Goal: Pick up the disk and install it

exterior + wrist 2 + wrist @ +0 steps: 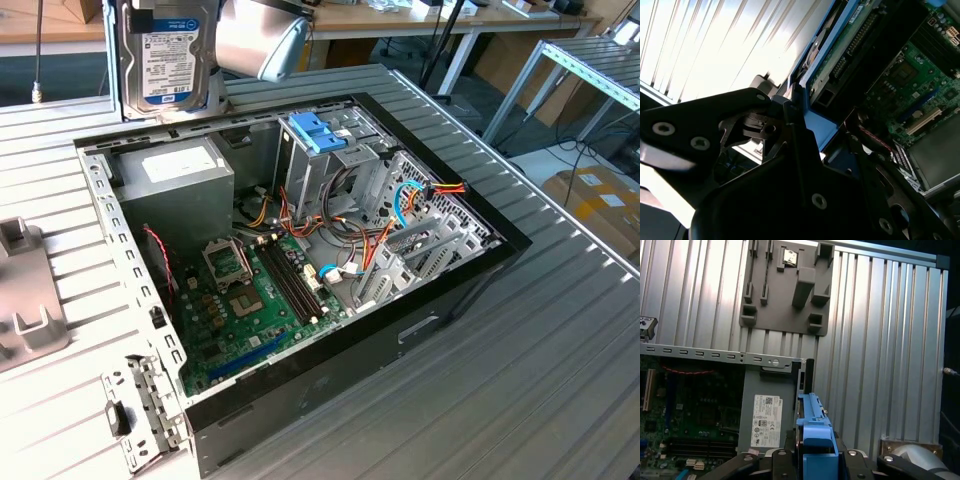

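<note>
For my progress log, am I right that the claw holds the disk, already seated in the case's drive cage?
Not quite: the claw holds the disk, but raised in the air by the power supply, not seated, as the exterior view shows.

Open computer case: top side free across the whole opening.
- End toward the exterior view's left: power supply, tall block reaching close to the rim.
- Middle: motherboard, low and open, with shallow memory slots.
- Far side: drive cage topped by a blue plastic piece, with loose cables strung between cage and board.
- Toward the exterior view's right: crowded metal bay brackets.
- High over the power-supply end: the disk, upright, clamped in the gripper, touching nothing below.
- Ribbed table: open toward the exterior view's right, grey fixture plate at its left.
</note>
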Robot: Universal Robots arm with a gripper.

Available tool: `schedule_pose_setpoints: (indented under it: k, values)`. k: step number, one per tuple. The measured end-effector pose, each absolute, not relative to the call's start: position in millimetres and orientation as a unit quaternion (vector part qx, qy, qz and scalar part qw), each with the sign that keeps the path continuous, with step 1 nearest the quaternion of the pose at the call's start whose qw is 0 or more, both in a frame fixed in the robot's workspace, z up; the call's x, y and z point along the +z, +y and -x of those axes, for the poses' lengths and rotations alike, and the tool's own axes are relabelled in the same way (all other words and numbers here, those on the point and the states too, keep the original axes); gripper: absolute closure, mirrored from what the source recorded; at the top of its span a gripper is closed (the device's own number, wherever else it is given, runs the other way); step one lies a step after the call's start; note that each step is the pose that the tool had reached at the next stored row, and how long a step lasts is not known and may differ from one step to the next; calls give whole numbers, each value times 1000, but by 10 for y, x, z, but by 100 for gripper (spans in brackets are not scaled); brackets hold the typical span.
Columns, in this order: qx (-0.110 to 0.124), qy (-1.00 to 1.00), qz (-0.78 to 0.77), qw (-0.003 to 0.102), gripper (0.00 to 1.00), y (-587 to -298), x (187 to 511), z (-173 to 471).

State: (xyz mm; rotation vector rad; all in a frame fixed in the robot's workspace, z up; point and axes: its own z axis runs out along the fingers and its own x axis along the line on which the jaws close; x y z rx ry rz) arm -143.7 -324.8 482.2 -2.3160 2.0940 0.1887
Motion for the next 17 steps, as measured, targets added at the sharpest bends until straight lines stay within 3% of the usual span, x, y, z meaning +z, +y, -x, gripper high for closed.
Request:
schedule_pose_setpoints:
  k: [17]
  values:
    - [60, 669, 740, 7, 63, -3249, 4813, 1363]
